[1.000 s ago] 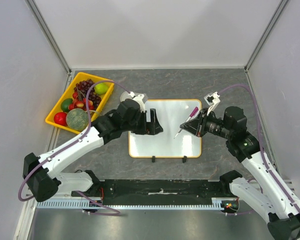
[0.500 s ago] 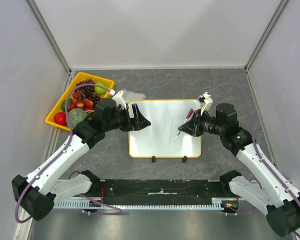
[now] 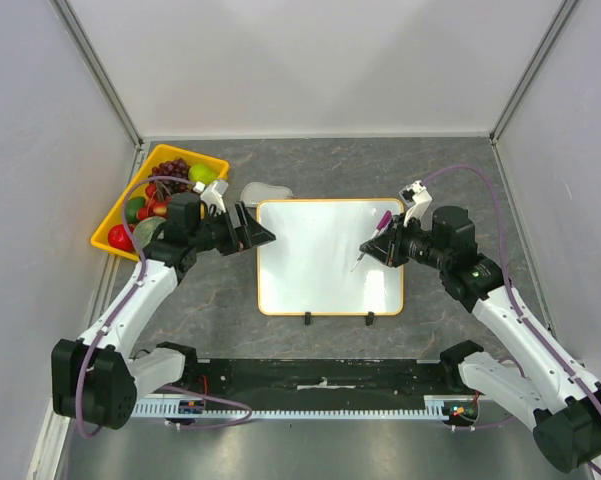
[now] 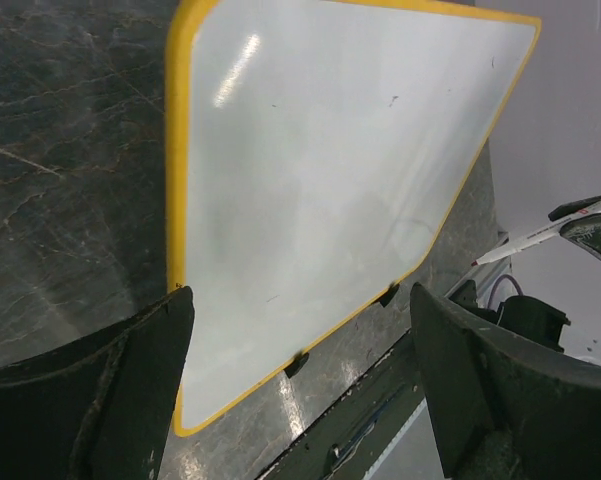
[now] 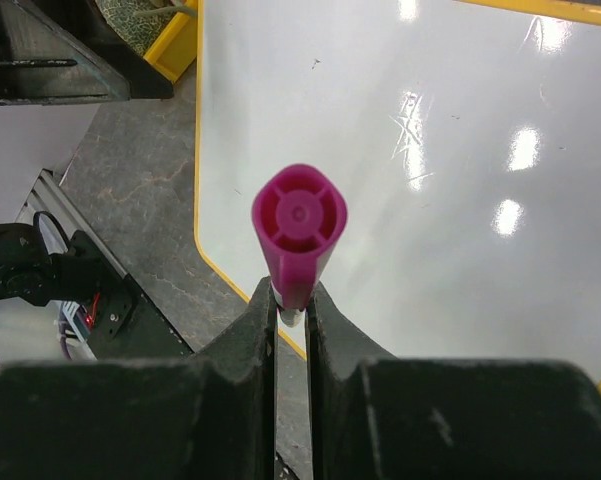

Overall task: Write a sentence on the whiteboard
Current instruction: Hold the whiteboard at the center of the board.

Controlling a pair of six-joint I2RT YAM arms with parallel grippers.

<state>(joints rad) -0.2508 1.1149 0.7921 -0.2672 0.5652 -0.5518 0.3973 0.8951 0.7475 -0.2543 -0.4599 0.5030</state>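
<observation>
Jaws: left gripper (image 3: 252, 232) spread wide, empty, left of centre beside whiteboard (image 3: 315, 280) edge; right gripper (image 3: 383, 244) pinching magenta marker (image 3: 364, 255) over whiteboard's right half.

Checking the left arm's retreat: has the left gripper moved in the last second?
Yes: the left gripper went left, off the whiteboard, toward the fruit tray.
</observation>
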